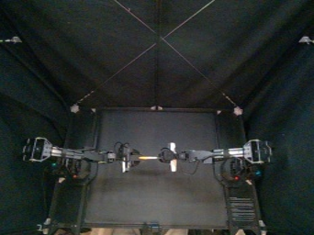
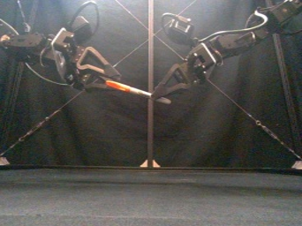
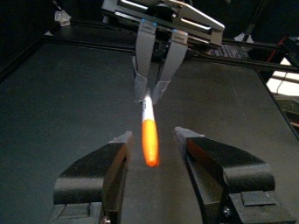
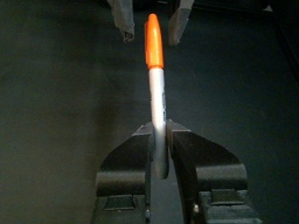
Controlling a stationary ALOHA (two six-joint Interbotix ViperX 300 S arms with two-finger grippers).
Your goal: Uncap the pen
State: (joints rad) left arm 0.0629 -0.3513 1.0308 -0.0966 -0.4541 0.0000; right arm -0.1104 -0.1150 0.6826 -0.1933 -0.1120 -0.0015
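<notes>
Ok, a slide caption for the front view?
Mid-air, right gripper clamps the pen by its barrel; left gripper holds open jaws around the orange cap, not yet off.

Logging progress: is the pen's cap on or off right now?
On. The orange cap meets the white barrel of the pen with no gap. The right gripper clamps the barrel; the left gripper, jaws open, flanks the cap.

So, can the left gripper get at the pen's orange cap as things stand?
Probably yes. The orange cap lies between the open jaws of the left gripper, with nothing in between. The right gripper is shut on the white barrel farther along, clear of the cap.
</notes>
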